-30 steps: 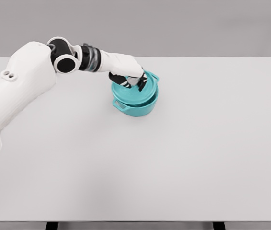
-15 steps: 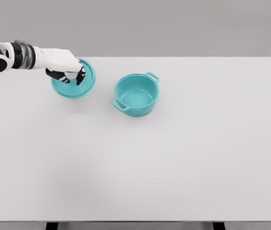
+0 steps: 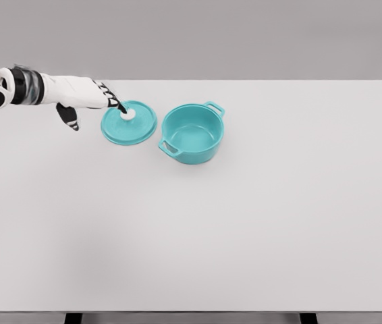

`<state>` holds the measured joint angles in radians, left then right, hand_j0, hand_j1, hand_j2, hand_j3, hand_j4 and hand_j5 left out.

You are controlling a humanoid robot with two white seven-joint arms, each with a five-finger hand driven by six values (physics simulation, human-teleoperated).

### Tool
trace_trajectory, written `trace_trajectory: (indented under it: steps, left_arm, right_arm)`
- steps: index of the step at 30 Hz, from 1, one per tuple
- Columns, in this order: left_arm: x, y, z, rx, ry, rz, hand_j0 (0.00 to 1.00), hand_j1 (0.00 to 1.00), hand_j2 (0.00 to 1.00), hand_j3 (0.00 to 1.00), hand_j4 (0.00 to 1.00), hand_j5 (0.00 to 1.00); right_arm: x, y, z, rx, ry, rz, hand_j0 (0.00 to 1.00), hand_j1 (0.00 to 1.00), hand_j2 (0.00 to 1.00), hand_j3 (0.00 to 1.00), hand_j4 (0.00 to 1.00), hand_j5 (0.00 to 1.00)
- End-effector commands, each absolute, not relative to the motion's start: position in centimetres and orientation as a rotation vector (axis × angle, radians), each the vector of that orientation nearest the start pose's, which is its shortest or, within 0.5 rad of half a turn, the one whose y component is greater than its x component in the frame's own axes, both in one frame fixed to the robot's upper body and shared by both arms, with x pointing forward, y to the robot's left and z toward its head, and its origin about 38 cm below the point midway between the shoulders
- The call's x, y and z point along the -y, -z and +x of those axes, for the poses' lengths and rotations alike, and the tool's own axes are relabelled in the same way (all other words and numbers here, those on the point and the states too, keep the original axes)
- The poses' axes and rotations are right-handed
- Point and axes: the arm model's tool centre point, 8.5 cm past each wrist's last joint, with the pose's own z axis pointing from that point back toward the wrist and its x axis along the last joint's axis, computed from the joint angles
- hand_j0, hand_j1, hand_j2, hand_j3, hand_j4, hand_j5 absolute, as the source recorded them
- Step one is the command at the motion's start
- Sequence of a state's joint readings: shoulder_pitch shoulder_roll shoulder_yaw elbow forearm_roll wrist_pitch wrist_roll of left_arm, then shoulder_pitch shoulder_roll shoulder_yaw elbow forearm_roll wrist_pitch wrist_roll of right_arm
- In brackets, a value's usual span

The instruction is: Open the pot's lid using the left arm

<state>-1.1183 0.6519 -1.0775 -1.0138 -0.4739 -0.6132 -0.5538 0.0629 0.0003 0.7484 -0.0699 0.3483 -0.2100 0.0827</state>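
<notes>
Head view | lid [image 3: 129, 123] now flat on table [image 3: 245, 223], nearer pot [image 3: 192, 133] | left hand [image 3: 90, 96] fingers spread, released

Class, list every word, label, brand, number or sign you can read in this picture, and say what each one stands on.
None: no readable text anywhere.
The teal pot, its lid, the white table and the left hand carry no lettering or numbers; the hand shows only black and white patches.
</notes>
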Motion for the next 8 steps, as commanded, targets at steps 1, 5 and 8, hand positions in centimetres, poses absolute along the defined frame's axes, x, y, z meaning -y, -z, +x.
trace_trajectory:
  steps: [1, 5, 8]
  left_arm:
    - [-30.5, -23.5, 52.2, 1.039, 2.251, 0.52, 1.0, 1.0, 1.0, 1.0, 1.0, 1.0]
    - [-35.3, -24.0, 51.1, 1.064, 2.106, 0.492, 1.0, 1.0, 1.0, 1.0, 1.0, 1.0]
    - [-35.8, -23.9, 51.2, 1.055, 2.092, 0.495, 1.0, 1.0, 1.0, 1.0, 1.0, 1.0]
  right_arm:
    - [23.1, 26.2, -1.7, 0.112, -1.099, 0.16, 1.0, 1.0, 1.0, 1.0, 1.0, 1.0]
    - [23.1, 26.2, -1.7, 0.112, -1.099, 0.16, 1.0, 1.0, 1.0, 1.0, 1.0, 1.0]
    - [23.2, 26.2, -1.8, 0.11, -1.099, 0.16, 1.0, 1.0, 1.0, 1.0, 1.0, 1.0]
